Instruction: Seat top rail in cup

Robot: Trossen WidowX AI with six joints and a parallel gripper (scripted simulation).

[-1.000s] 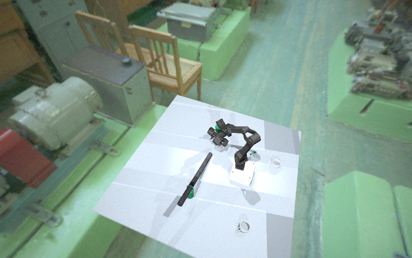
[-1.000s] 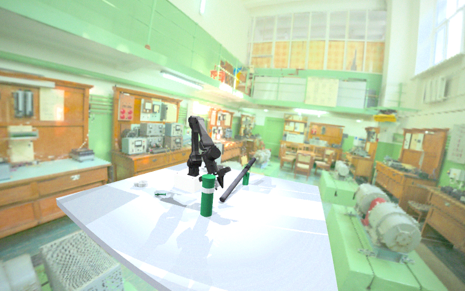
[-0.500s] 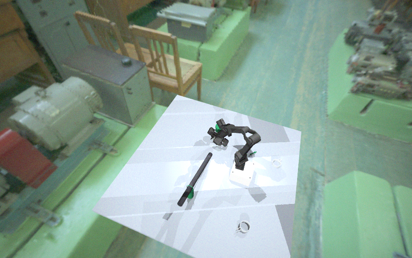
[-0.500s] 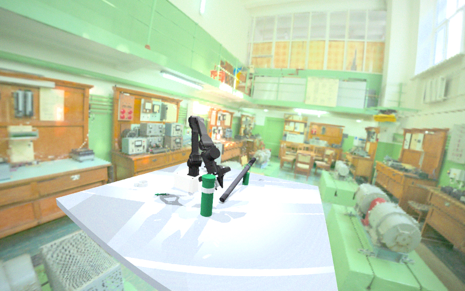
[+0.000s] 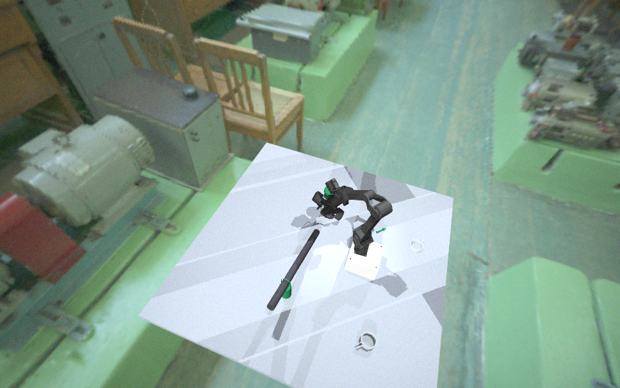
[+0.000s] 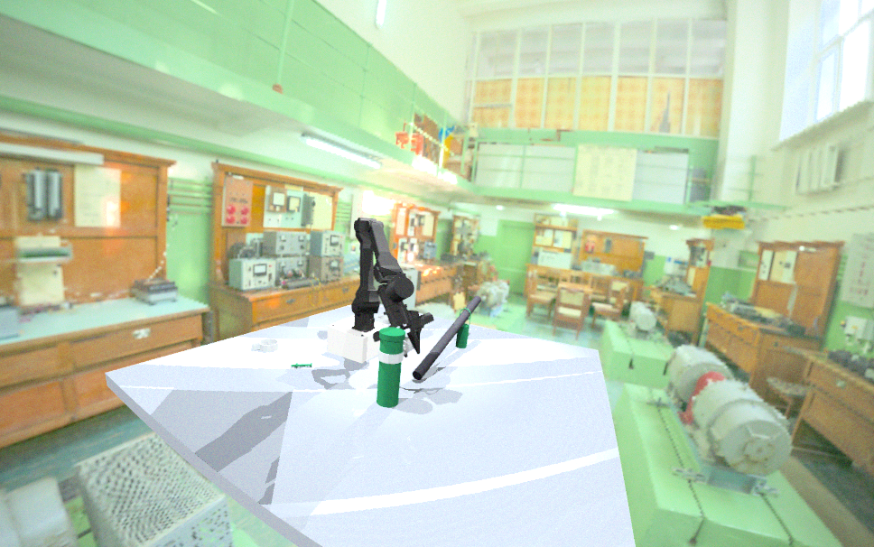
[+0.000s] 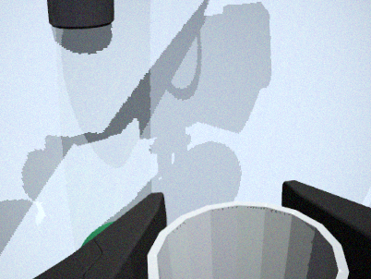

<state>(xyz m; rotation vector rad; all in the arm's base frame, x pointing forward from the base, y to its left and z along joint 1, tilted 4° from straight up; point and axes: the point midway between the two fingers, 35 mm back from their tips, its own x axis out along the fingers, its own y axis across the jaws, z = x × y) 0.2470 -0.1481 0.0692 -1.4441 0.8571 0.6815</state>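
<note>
The dark fence rail [image 5: 299,258] [image 6: 449,333] slopes through the green loop cap [image 5: 286,280] on the small post [image 5: 286,291] [image 6: 462,336]. Its near end [image 7: 81,14] hangs free above the table, apart from the cup. The big green post [image 5: 327,191] [image 6: 387,384] [image 7: 98,233] stands upright, with a white brace band [image 6: 390,357] below its cap. The pale rail-end cup [image 7: 235,237] sits between my fingers in the wrist view, mouth visible. My gripper [image 7: 223,200] [image 6: 412,351] is open, its fingers close around the cup. The arm hides the cup in the top and exterior views.
A white clamp ring [image 5: 367,340] lies near the front. Another ring [image 5: 416,245] [image 6: 264,346] lies beyond the white arm base [image 5: 363,262] [image 6: 348,343]. A small green pin [image 5: 380,230] [image 6: 301,366] lies beside the arm.
</note>
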